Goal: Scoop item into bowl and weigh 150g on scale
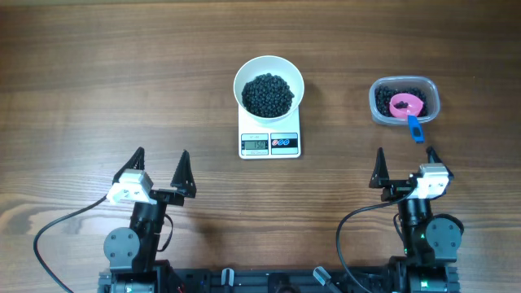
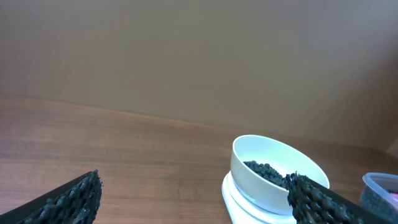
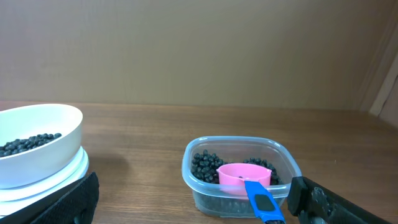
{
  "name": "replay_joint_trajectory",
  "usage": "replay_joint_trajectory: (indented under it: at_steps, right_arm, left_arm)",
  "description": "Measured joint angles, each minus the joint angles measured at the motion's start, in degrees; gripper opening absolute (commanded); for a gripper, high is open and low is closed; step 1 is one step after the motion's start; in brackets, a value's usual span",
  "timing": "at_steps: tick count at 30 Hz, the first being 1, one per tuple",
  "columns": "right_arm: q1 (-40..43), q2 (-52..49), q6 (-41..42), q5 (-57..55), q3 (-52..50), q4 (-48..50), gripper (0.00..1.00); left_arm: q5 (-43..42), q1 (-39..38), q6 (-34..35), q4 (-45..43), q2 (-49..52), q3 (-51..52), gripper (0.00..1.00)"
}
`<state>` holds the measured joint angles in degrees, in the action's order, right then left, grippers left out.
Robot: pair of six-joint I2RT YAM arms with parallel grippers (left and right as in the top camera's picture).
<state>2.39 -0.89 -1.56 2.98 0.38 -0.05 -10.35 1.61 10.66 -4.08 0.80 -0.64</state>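
The white bowl (image 1: 269, 88) stands on the white scale (image 1: 269, 138) at the table's middle and holds a heap of black beads (image 1: 268, 94). More black beads (image 1: 384, 98) lie in a clear tub (image 1: 404, 100) to the right, with a pink scoop (image 1: 406, 106) and its blue handle resting in it. My left gripper (image 1: 161, 168) is open near the front left, nothing between its fingers. My right gripper (image 1: 405, 168) is open just in front of the tub. The bowl (image 2: 277, 175) shows in the left wrist view, the tub (image 3: 239, 175) and scoop (image 3: 244, 175) in the right wrist view.
Bare wooden table (image 1: 98, 81) spreads left of the scale and between the arms. A plain brown wall (image 3: 199, 50) stands behind the table's far edge. Cables run from both arm bases at the front edge.
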Motion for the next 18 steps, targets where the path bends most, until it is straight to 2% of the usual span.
replay_joint_trajectory:
  at_steps: [8, 18]
  right_arm:
    - [0.0, 0.0, 0.0, 0.0, 0.0, 0.0, 0.99]
    - [0.0, 0.0, 0.0, 0.0, 0.0, 0.0, 1.00]
  left_arm:
    - [2.3, 0.0, 1.7, 7.5, 0.0, 0.1, 1.00]
    - [4.8, 0.0, 0.0, 7.8, 0.0, 0.1, 1.00]
